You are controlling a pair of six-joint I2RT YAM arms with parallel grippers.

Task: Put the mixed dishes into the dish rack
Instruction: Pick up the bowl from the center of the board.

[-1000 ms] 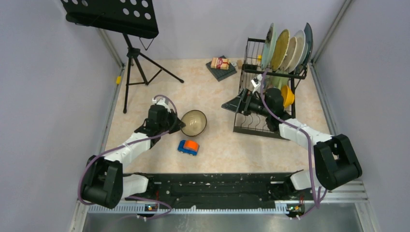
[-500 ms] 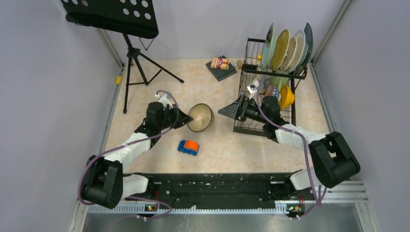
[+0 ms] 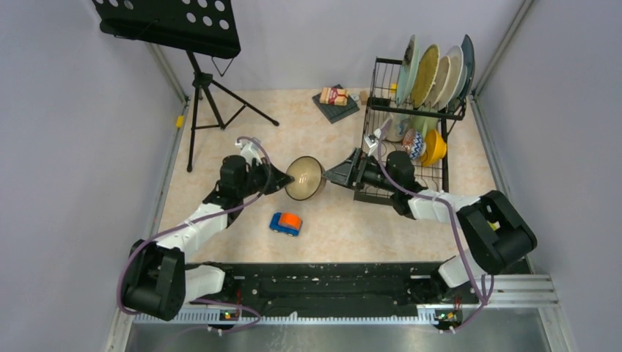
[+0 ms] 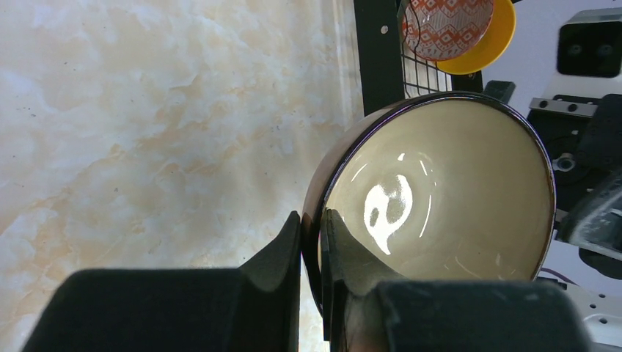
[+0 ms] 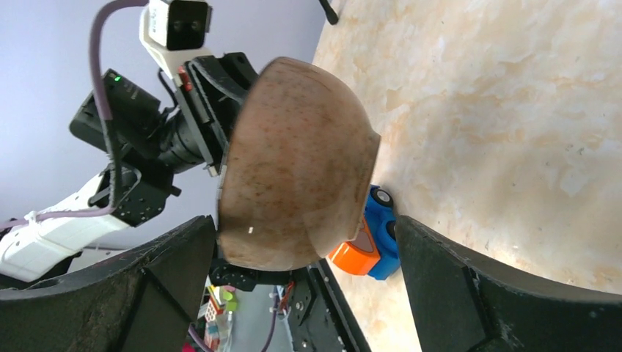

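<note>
Pinching the bowl (image 3: 305, 178) rim — left gripper (image 3: 283, 180); right gripper (image 3: 331, 176) spread wide, just beside it.

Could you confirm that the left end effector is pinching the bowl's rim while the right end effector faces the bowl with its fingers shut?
Not quite: the right end effector is wide open, just beside the bowl, as the right wrist view shows. The rest holds: the left end effector is pinching the bowl's rim.
</note>
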